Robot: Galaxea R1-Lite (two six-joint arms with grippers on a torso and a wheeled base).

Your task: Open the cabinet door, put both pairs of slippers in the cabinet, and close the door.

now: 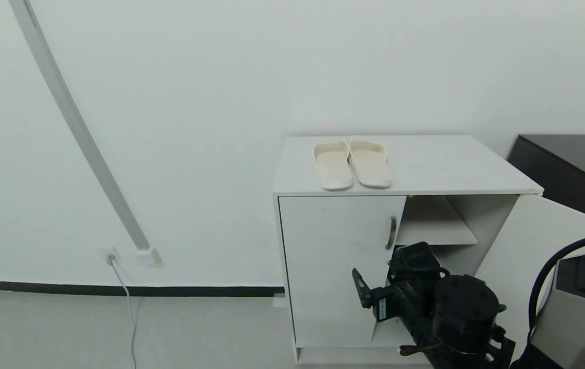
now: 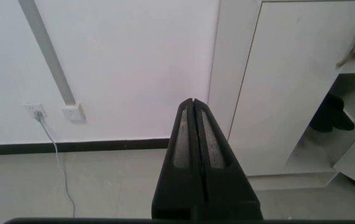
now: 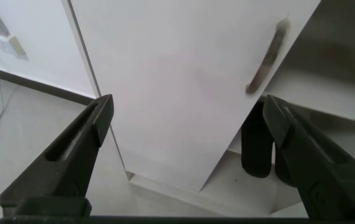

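Atop cabinet: cream slippers, likely light, flexible; pinch at strap. Your right gripper spread wide, empty; left gripper closed, empty.

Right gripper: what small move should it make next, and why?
Probably raise the right gripper toward the cream slippers on the cabinet top. It is open and empty, the right door stands open, and dark slippers already lie inside.

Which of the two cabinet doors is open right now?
The right door, swung outward on the robot's right and exposing the inner shelf. The left door, the one carrying the handle, is shut.
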